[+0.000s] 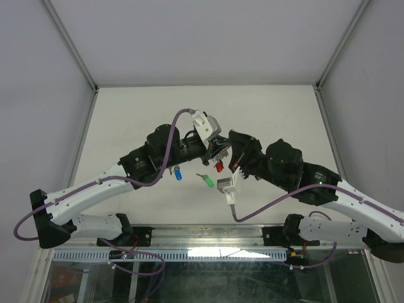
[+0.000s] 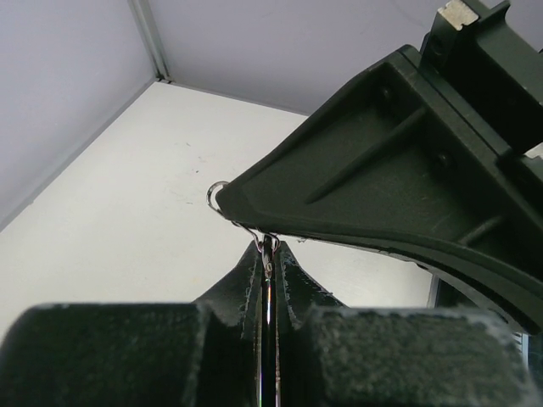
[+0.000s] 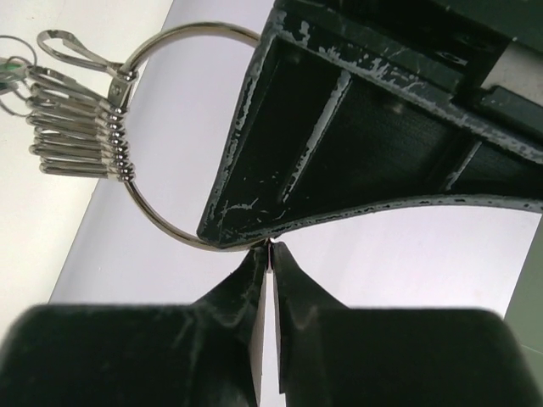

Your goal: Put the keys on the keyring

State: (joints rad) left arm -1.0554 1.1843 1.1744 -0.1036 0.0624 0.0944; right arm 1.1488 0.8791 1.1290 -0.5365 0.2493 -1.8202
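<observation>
Silver round wire keyring (image 3: pixel 148 214) is pinched tight by the left gripper (image 2: pixel 268 248) and right gripper (image 3: pixel 270 251) (tips nearly meeting). Small green-capped metal key (image 1: pixel 207 182) hangs from the keyring.

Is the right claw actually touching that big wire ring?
Touching. The right wrist view shows the keyring running down into the tips of the right gripper, which is shut on its wire.

plain white table (image 1: pixel 126 113) with a few faint scuffs, pale grey walls (image 1: pixel 202 38) all round, silver corner posts (image 1: pixel 69 44), metal rail (image 1: pixel 208 237) along the near edge, clear panel (image 1: pixel 208 278) below it
</observation>
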